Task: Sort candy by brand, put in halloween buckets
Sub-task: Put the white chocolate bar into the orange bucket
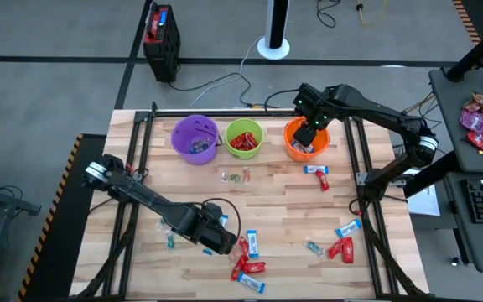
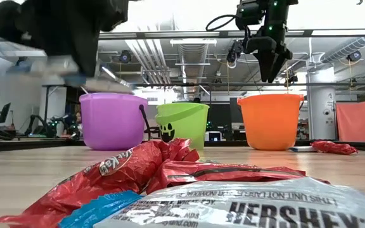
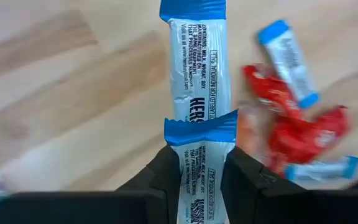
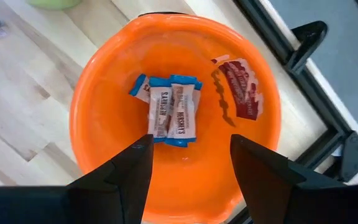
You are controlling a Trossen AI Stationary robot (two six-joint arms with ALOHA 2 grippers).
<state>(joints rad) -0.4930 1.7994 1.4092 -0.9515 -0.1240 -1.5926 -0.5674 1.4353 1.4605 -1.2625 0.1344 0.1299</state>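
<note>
While left hand (image 3: 194, 180) is clenched on two Hershey's bars (image 3: 197, 81), lift straight, carry to orange bucket (image 1: 307, 139); right hand (image 4: 188, 168) hovers there released.

Even, bright light falls from above on the counter (image 1: 275, 210), leaving only soft, short shadows under the arms and buckets. In the low view, ceiling strip lights glow behind the orange bucket (image 2: 270, 120), and the sky-bright upper background washes out. The near red wrapper (image 2: 128, 168) and the silver bar wrapper (image 2: 258, 206) fill the foreground, slightly soft, while the left hand (image 2: 75, 66) is smeared by motion blur. In the left wrist view the held blue-and-white bar (image 3: 199, 165) is sharp, but the candies behind (image 3: 291, 118) are blurred. The orange bucket's interior gleams with mild glare in the right wrist view.
</note>
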